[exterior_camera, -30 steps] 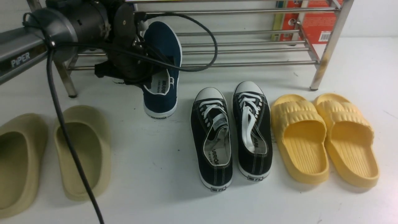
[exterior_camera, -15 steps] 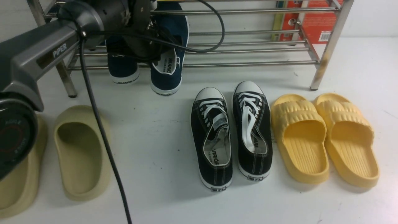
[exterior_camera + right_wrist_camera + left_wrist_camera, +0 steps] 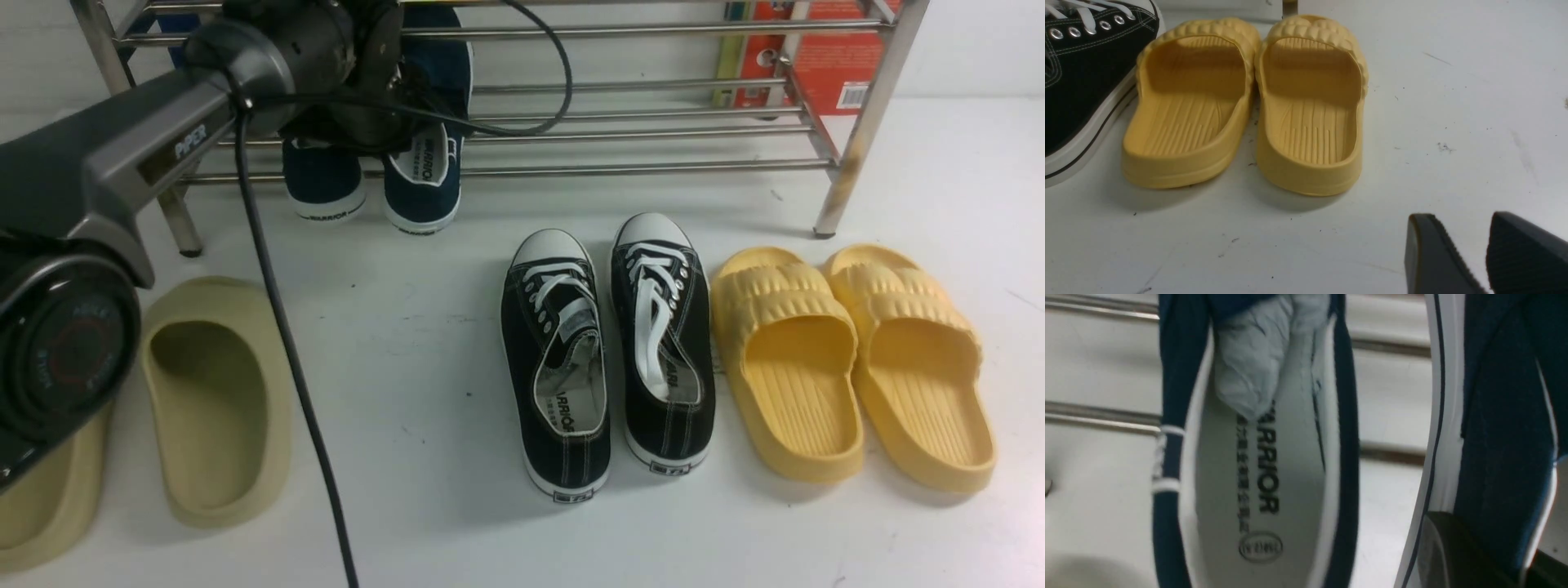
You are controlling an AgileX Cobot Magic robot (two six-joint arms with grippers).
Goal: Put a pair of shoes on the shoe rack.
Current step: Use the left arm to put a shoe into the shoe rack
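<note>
The left gripper (image 3: 1490, 539) clamps one navy blue canvas slip-on shoe (image 3: 1498, 416), mostly cut off from view. Its twin (image 3: 1265, 477) lies just beside the fingers (image 3: 1445, 551), on the silver tube shoe rack (image 3: 1098, 416). The right gripper (image 3: 1464, 222) has its fingers slightly apart.

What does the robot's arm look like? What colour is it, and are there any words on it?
The left arm is a grey tube with white "PiPER" lettering. At its near end sits a big round black joint with a faint reddish ring. A thick black cable runs along it and loops near the dark wrist. The right gripper has two black fingers; one is ribbed.
</note>
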